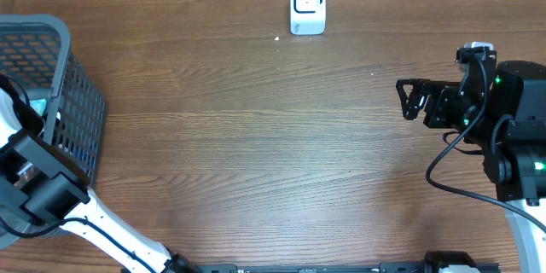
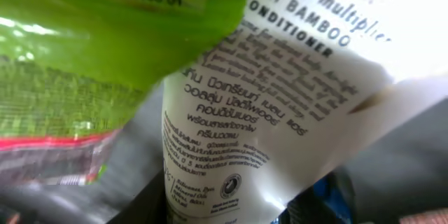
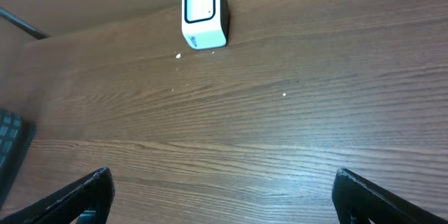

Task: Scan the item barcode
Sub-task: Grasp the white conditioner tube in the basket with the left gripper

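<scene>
My left arm point(image 1: 34, 183) reaches into a grey basket point(image 1: 77, 111) at the table's point(image 1: 256, 153) left edge. Close to its camera lies a white tube point(image 2: 266, 112) printed "CONDITIONER" and "WITH BAMBOO" above Thai writing, partly under a green packet point(image 2: 84, 49). My left gripper grips it. My right gripper point(image 1: 408, 100) hangs wide apart, empty. A white scanner point(image 1: 307, 5) stands at the far edge.

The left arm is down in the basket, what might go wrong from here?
The green packet overlaps the white conditioner tube, so a lift could bring up both. No barcode shows on the tube's visible face, so it may need turning. The scanner stands far from the basket: a weak grip could slip.
</scene>
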Robot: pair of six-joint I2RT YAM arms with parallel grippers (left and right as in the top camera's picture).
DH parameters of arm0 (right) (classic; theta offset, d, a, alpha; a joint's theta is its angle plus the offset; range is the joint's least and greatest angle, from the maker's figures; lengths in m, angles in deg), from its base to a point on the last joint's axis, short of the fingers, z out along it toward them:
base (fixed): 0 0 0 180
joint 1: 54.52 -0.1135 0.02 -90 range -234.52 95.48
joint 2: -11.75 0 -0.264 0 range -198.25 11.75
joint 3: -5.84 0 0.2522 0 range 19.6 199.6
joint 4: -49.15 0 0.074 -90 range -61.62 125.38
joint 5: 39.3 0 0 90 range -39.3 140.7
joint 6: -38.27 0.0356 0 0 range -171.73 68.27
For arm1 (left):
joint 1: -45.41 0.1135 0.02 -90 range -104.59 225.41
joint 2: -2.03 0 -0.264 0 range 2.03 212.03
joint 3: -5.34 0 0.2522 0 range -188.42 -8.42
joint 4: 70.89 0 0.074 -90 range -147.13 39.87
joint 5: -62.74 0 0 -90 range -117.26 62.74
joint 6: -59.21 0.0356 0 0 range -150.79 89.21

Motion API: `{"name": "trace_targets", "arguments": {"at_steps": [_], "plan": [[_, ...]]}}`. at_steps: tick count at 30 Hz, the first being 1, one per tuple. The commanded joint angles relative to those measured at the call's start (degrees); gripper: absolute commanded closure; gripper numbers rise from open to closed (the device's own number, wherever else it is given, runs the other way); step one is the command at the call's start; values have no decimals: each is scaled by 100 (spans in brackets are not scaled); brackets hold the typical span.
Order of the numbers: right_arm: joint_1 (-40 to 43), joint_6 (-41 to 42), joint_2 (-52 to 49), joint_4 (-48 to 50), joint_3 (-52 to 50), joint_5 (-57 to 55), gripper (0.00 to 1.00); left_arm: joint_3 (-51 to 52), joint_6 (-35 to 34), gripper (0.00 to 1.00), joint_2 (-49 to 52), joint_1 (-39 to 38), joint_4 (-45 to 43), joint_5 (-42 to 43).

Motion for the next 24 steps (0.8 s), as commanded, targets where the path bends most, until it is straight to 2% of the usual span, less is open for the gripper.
{"name": "trace_targets", "arguments": {"at_steps": [1, 7, 17, 24], "plan": [[-17, -42, -11, 46, 173, 33, 0, -879, -168, 96, -63, -17, 487, 348], [-17, -42, -90, 101, 173, 35, 0, -2380, -140, 96, -109, -24, 1248, 671], [-17, -39, -136, 103, 173, 35, 0, -2612, -144, 96, -1016, -151, 1244, 922], [-17, -37, -136, 103, 173, 37, 0, -2612, -146, 96, -2124, -208, 1021, 1139]]}}
